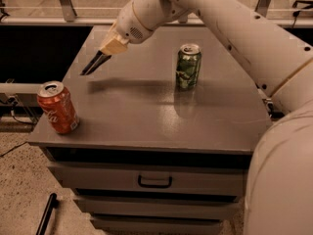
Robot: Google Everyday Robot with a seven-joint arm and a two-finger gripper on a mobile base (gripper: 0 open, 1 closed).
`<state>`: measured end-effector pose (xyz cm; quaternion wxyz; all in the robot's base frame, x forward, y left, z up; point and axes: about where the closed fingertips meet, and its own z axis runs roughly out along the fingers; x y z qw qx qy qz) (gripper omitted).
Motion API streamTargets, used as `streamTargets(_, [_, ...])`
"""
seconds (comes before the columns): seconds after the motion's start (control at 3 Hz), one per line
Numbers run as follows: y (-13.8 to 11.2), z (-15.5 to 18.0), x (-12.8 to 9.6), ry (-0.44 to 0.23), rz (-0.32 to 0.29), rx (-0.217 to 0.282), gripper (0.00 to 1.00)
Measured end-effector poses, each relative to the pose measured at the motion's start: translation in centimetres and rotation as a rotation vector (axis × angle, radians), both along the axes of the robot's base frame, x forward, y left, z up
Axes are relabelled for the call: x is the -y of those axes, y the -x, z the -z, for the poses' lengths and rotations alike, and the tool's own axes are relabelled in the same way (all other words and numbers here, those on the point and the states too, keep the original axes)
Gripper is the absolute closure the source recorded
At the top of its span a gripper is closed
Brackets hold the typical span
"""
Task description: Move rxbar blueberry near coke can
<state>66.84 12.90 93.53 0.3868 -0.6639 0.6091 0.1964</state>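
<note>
Hanging above the left rear part of the grey table (146,116), the gripper (88,70) points down and to the left, and it does not touch the surface. Its two dark fingers (99,60) are drawn together into one thin wedge, so the hand is closed. Whether the rxbar blueberry is pinched between them I cannot tell, because the wrapper and the fingers would both be dark (no separate outline of a bar shows at the tip). On the table top I cannot make out the bar either.

The coke can (57,107) stands upright at the front left corner of the table, very near to the edge. It is in front of the gripper and well apart from it. A green can (188,66) stands upright more to the right and further back, well apart from the coke can and also from the gripper. The white arm (220,18) comes from the lower right, goes over the table behind the green can and ends at the gripper. It throws a long shadow (127,84) on the table between the two cans. Below the top there is a drawer with a dark handle (154,181).
</note>
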Motion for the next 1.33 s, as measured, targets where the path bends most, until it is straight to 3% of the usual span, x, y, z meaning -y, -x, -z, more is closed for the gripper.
streamTargets(0.33, [1.8, 0.8, -0.5, -0.024, -0.095, 0.044, 1.00])
streamTargets(1.0, [6.1, 1.6, -2.6, -0.053, -0.243, 0.075, 1.00])
streamTargets(1.33, [7.6, 2.4, -4.1, -0.041, -0.288, 0.072, 0.85])
